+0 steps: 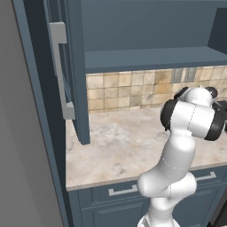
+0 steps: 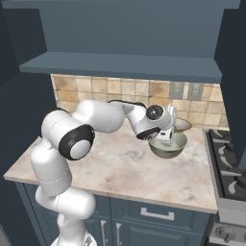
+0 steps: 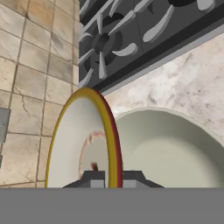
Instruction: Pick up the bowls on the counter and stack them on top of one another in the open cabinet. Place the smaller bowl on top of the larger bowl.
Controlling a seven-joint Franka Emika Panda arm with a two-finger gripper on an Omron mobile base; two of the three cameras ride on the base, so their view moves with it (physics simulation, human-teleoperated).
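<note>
While gripper (image 3: 113, 178) clamps bowl (image 3: 81, 144), unlabelled.

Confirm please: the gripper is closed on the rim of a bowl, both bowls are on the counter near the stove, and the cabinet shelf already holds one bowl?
Not quite. The cabinet shelf holds no bowl, as the right base view shows. The rest stands: the gripper is closed on a bowl rim, with the other bowl beside it on the counter near the stove.

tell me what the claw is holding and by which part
The claw is shut on the rim of a bowl, one finger on each side of its wall.
</note>
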